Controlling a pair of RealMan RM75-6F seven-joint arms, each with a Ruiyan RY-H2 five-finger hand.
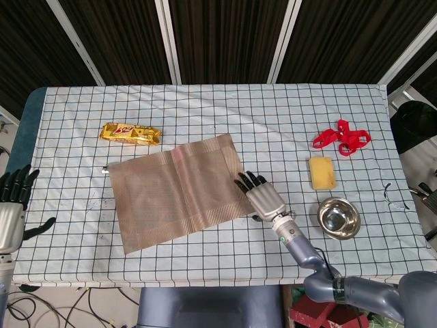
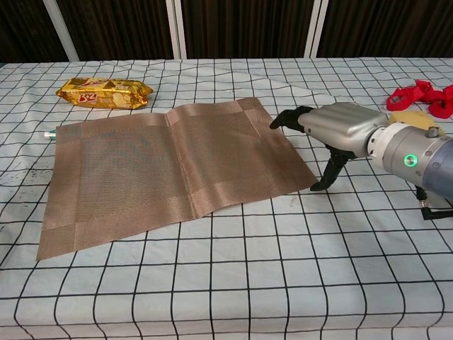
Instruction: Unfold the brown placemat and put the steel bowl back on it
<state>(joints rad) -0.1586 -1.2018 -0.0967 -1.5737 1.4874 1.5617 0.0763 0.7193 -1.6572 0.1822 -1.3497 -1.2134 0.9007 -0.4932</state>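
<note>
Brown woven placemat lies unfolded; round steel bowl off it; right hand, fingers apart, empty, at mat edge.

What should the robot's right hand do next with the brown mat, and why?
Probably slide the right hand a little further left and pinch the mat's right edge. The mat lies unfolded, and the open hand is right at that edge.

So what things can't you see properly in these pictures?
- Steel bowl: out of the chest view, hidden behind the right hand and its arm.
- Left hand: cut by the head view's edge, absent from the chest view.
- Small object at the placemat corner: too small to identify.
</note>
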